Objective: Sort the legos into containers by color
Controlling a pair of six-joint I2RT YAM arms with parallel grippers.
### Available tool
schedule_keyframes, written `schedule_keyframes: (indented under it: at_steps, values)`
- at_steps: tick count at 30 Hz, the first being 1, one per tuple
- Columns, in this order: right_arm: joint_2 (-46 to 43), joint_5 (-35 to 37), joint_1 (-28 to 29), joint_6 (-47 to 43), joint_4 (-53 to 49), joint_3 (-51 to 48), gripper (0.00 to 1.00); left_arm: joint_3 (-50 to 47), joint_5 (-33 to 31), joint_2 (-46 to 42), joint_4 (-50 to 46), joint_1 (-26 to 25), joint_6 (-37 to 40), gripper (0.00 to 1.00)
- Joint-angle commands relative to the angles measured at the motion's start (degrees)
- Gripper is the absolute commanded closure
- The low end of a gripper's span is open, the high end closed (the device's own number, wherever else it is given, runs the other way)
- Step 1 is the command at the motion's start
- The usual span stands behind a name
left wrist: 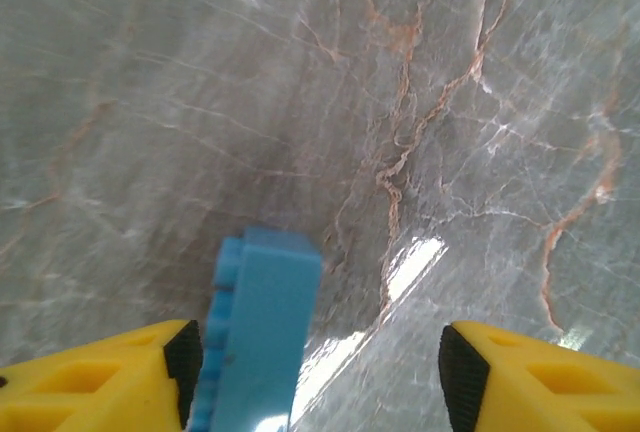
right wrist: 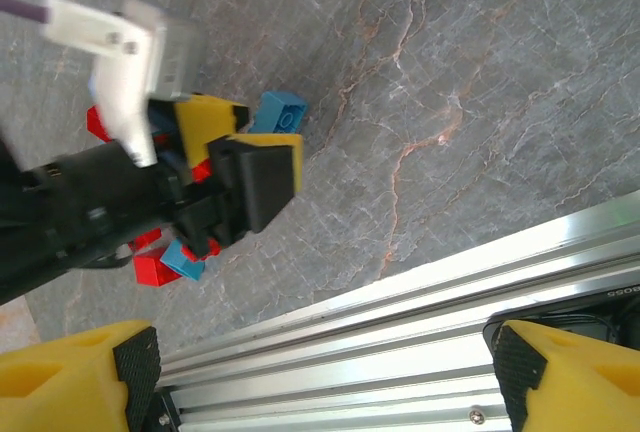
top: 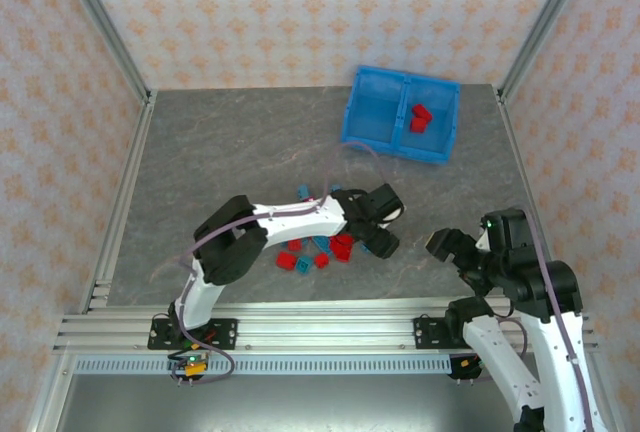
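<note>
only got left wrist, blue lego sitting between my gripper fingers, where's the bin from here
Observer: The bin sits at the far edge of the table, right of centre, well beyond the left gripper.
Operator: which side has red
Observer: Two red legos lie in its right compartment.
Operator: is the right arm in my way
Observer: The right gripper hovers open to the right of the left gripper, apart from it, near the front rail.
</note>
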Motion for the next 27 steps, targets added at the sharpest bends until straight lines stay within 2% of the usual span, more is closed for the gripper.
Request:
schedule_keyframes:
  at_steps: [1, 5, 6, 13, 16, 21, 27]
  values:
    - [-0.49, 0.18, 0.26, -0.78, -2.62, 2.75, 0.12, 3.73, -4.28, 2.72, -3.86, -1.03, 0.65, 0.39]
    - [0.44, -6.64, 0.26, -3.80, -2.14, 2.82, 0.12, 4.21, -5.95, 4.82, -4.11, -1.22, 0.34, 0.61]
    - [0.61, -8.11, 0.26, -4.67, -2.65, 2.84, 0.11, 4.03, -6.24, 4.86, -4.08, -1.14, 0.35, 0.63]
    - [0.75, -10.78, 0.23, -6.82, -2.85, 3.42, 0.12, 4.85, -8.00, 2.88, -4.50, -0.82, 1.74, 0.76]
    - [0.78, -12.51, 0.26, -6.33, -0.91, 3.70, 0.12, 7.34, -9.36, 0.40, -4.32, 1.53, 1.46, 0.78]
    - [0.38, -11.39, 0.26, -3.70, 2.63, 3.39, 0.12, 19.20, -13.08, 1.14, -4.99, 7.98, 2.35, 0.83]
    - [-0.53, -7.11, 0.26, 0.81, 7.93, 1.85, 0.12, 43.27, -18.72, 14.08, -6.80, 15.75, -0.04, 0.88]
